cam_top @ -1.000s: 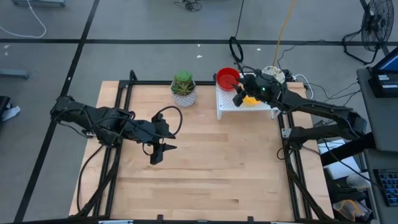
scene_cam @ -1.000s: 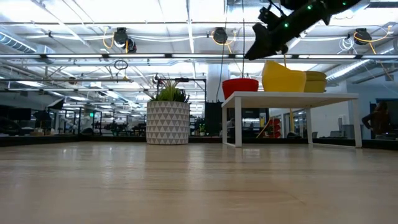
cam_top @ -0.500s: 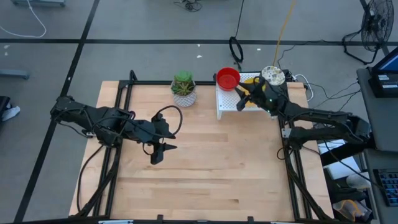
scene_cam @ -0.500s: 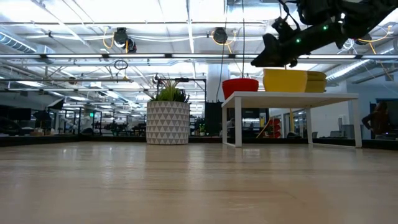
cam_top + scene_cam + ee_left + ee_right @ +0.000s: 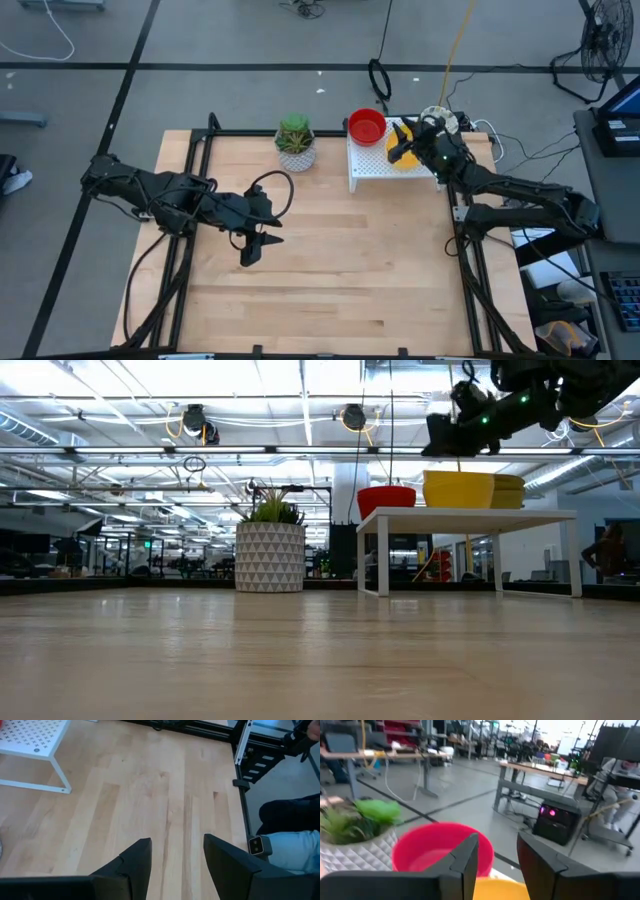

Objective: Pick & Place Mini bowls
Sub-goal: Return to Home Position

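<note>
The right pincer (image 5: 398,150) has pulled back from the red bowls (image 5: 367,126), open and empty. The red and yellow bowls (image 5: 458,489) sit side by side on the white rack (image 5: 385,175), so the job looks done. The left pincer (image 5: 250,253) waits open over the bench (image 5: 330,290).

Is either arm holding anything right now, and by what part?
Nothing. Left tool is open over the table; right tool is open over the rack.
</note>
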Robot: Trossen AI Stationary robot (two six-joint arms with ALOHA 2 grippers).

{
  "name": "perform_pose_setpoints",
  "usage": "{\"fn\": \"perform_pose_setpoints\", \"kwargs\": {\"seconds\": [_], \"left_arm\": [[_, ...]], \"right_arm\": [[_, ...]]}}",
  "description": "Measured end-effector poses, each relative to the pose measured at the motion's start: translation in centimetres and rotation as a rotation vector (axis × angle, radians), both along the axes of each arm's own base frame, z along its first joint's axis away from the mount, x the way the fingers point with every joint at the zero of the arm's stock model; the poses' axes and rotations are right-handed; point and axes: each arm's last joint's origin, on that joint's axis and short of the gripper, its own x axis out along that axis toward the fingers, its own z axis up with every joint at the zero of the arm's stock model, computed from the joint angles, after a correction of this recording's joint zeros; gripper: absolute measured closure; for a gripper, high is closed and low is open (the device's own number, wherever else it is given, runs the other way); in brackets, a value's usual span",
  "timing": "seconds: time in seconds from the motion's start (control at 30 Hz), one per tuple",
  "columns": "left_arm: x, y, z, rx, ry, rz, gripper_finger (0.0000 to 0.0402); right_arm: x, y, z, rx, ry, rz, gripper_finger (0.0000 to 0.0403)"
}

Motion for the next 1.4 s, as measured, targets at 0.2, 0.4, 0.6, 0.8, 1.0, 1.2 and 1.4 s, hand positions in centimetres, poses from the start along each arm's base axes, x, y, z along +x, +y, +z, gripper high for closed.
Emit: {"fn": "perform_pose_setpoints", "kwargs": {"seconds": [0.2, 0.4, 0.6, 0.8, 1.0, 1.2, 1.4], "left_arm": [[0.0, 0.0, 0.0, -0.003, 0.000, 0.002, 0.0217], [0.0, 0.0, 0.0, -0.024, 0.004, 0.007, 0.0217], [0.0, -0.1, 0.0, -0.031, 0.006, -0.003, 0.0217], [-0.1, 0.0, 0.1, 0.000, -0.006, -0.006, 0.0217], [-1.9, 0.6, 1.6, 0.012, -0.072, -0.021, 0.0217], [-4.3, 0.8, 2.9, 0.052, -0.128, -0.027, 0.0217], [-7.1, 1.1, 3.2, 0.092, -0.110, 0.059, 0.0217]], "right_arm": [[0.1, -1.1, -1.1, 0.022, 0.063, -0.109, 0.0280], [0.1, -1.3, -1.6, 0.042, 0.104, -0.112, 0.0280], [0.1, -1.2, -1.4, 0.027, 0.101, -0.109, 0.0280], [-0.4, 0.0, 0.5, -0.036, -0.013, -0.070, 0.0280], [-1.2, 2.4, 2.0, -0.036, -0.079, 0.117, 0.0280], [-2.3, 4.6, 2.4, 0.034, -0.103, 0.283, 0.0280], [-3.4, 6.1, 2.3, 0.067, -0.065, 0.342, 0.0280]]}}
